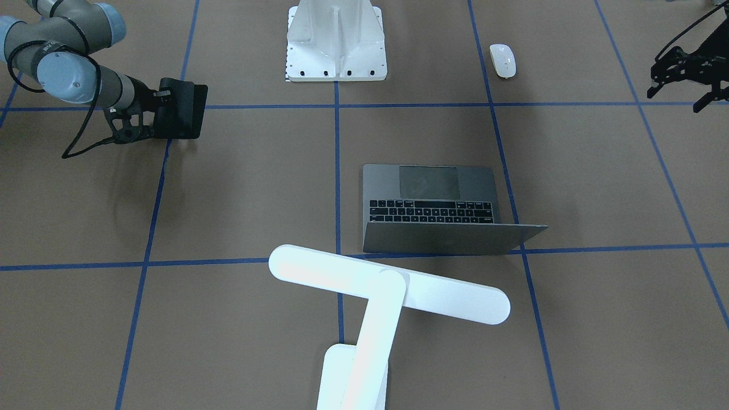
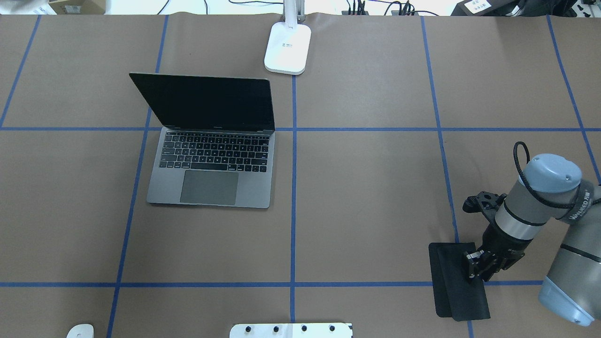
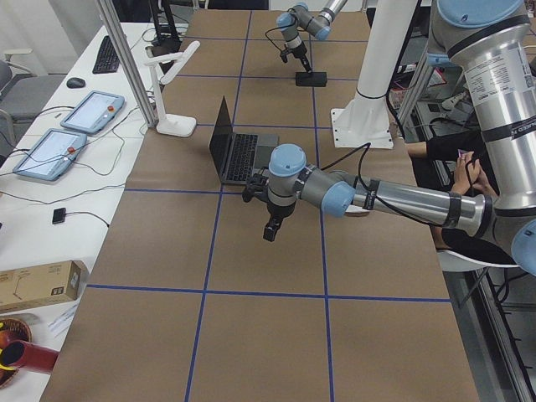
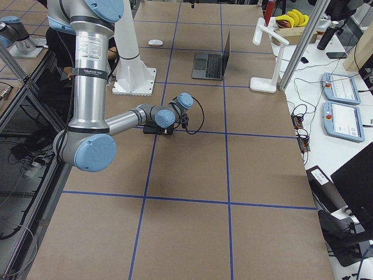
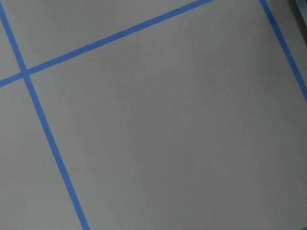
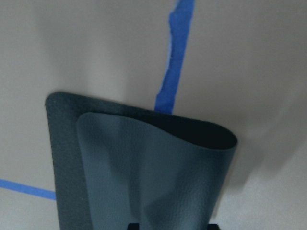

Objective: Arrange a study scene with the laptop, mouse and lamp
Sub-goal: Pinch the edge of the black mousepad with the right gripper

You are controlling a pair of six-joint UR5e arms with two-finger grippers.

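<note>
The dark-grey laptop (image 2: 211, 173) stands open on the table's left half, on the right in the front view (image 1: 433, 199). The white mouse (image 1: 503, 60) lies near the robot's base on its left side, at the overhead view's bottom left (image 2: 80, 331). The white lamp stands at the far edge, its base (image 2: 288, 47) beyond the laptop and its bar head (image 1: 387, 285) over the table. My right gripper (image 2: 476, 272) is closing on an edge of the black mouse pad (image 2: 458, 281), which is folded over itself (image 6: 144, 167). My left gripper (image 1: 678, 97) hangs open and empty above bare table.
The white ribbed pedestal (image 1: 336, 40) with bolt holes stands at the near middle edge (image 2: 291, 330). Blue tape lines (image 2: 293, 188) divide the brown table into squares. Tablets and cables lie on a side bench (image 3: 59, 142) beyond the lamp.
</note>
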